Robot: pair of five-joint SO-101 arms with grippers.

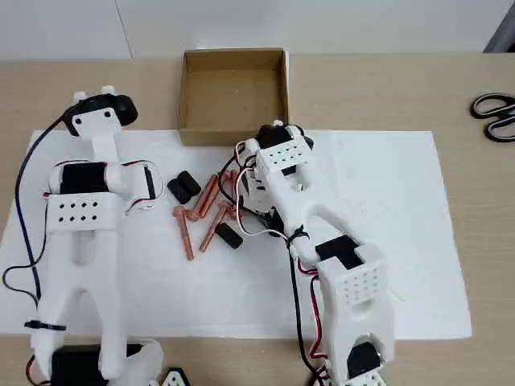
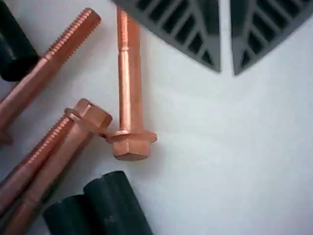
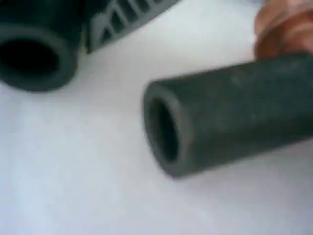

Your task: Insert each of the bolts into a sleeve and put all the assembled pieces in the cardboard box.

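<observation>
Several copper bolts (image 1: pixel 208 211) lie loose on the white sheet in front of the cardboard box (image 1: pixel 193 96), which holds nothing. Two black sleeves (image 1: pixel 183 186) lie side by side left of the bolts; a third sleeve (image 1: pixel 228 235) lies among them. My left gripper (image 1: pixel 155 186) is just left of the sleeve pair. In the left wrist view it (image 2: pixel 226 68) is slightly open and empty, close beside a bolt (image 2: pixel 128 98). My right gripper (image 3: pixel 122 19) is low over the bolt pile, holding an end-on sleeve (image 3: pixel 34 54). Another sleeve (image 3: pixel 230 112) lies close by.
A white paper sheet (image 1: pixel 386 241) covers the middle of the wooden table. Black scissors (image 1: pixel 495 117) lie at the far right edge. The right arm (image 1: pixel 294 185) stretches across the sheet towards the box, and cables trail from both arms.
</observation>
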